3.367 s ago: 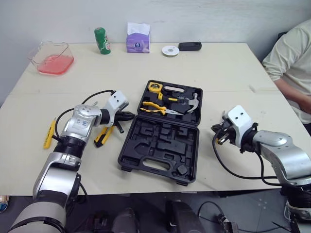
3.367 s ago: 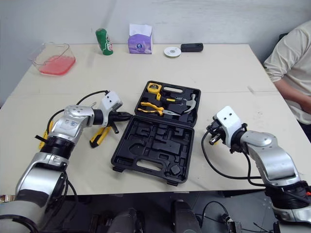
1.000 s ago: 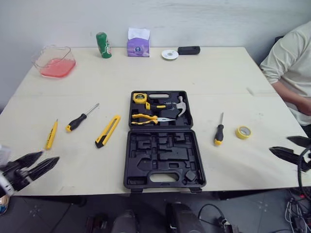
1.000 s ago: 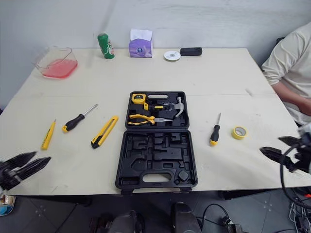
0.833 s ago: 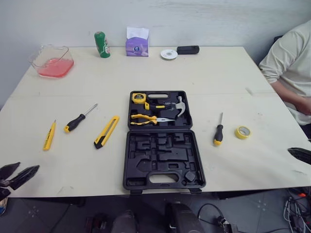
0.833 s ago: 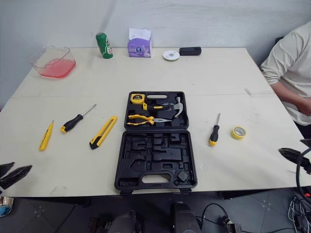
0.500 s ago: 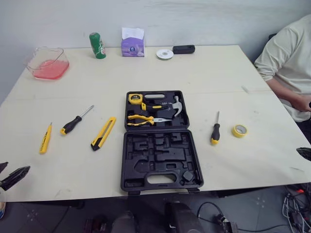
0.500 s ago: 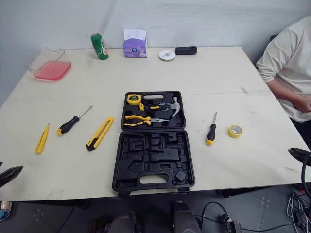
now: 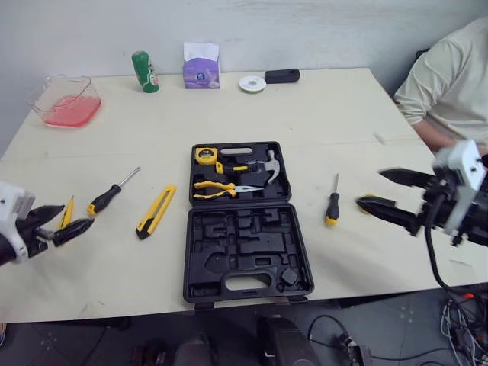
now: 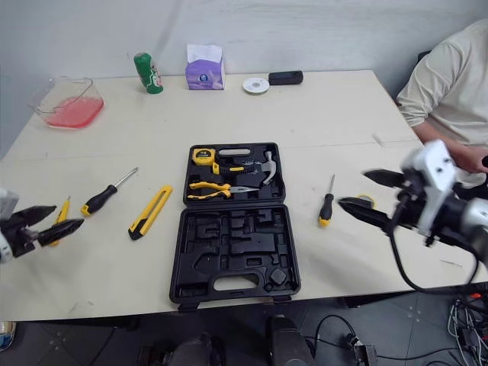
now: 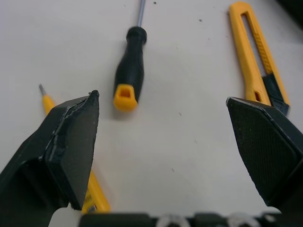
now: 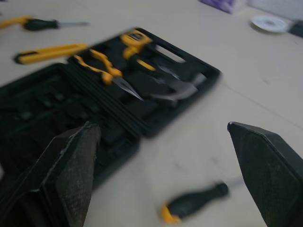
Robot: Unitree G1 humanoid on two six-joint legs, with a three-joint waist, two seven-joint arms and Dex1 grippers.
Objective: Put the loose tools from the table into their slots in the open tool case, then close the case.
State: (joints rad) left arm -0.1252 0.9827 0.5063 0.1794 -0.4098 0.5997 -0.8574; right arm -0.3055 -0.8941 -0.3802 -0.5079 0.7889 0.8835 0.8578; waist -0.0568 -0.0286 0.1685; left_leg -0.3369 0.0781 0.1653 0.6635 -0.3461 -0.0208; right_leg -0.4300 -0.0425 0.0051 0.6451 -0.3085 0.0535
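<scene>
The black tool case point(image 9: 242, 255) lies open at the table's middle. Its far half holds a tape measure point(image 9: 203, 155), pliers point(image 9: 216, 188) and a hammer point(image 9: 270, 162). Left of the case lie a yellow utility knife point(image 9: 155, 211), a black-handled screwdriver point(image 9: 107, 197) and a small yellow screwdriver point(image 9: 65, 213). My left gripper point(image 9: 75, 216) hovers open beside that small screwdriver, holding nothing. Another screwdriver point(image 9: 332, 206) lies right of the case. My right gripper point(image 9: 370, 187) stands open just right of it, empty, over a yellow tape roll point(image 10: 366, 200) that it mostly hides.
Along the far edge stand a pink container point(image 9: 63, 101), a green can point(image 9: 142, 71), a purple tissue pack point(image 9: 201, 65), a white disc point(image 9: 249, 83) and a black object point(image 9: 282, 75). A person point(image 9: 450, 84) sits at the right side.
Both grippers have come in from the table's near corners: the left to the small yellow screwdriver, the right over the tape roll. The view has shifted a little as well.
</scene>
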